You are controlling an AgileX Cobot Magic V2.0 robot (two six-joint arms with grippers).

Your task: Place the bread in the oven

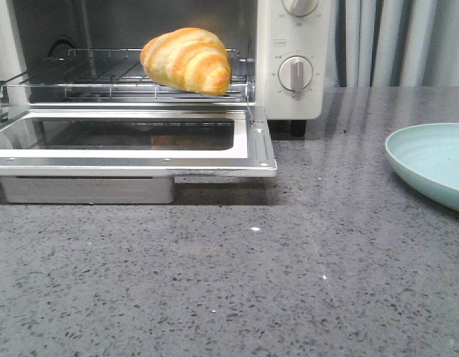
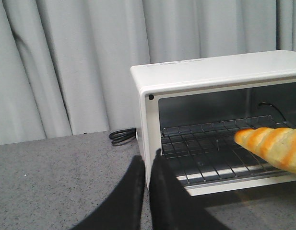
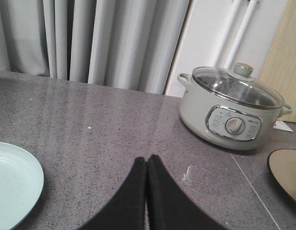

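Front view shows the bread (image 1: 187,60) already on the rack of the oven (image 1: 289,67), so with both the left gripper (image 2: 147,167) and the right gripper (image 3: 147,167) clenched empty, closing the lowered door (image 1: 132,152) probably remains.

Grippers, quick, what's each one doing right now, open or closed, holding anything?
Left gripper: closed, empty, near the oven.
Right gripper: closed, empty, above the counter.

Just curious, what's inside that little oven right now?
The bread lies on the wire rack inside the oven, whose door hangs open. The floor beneath the rack shows through the wires.
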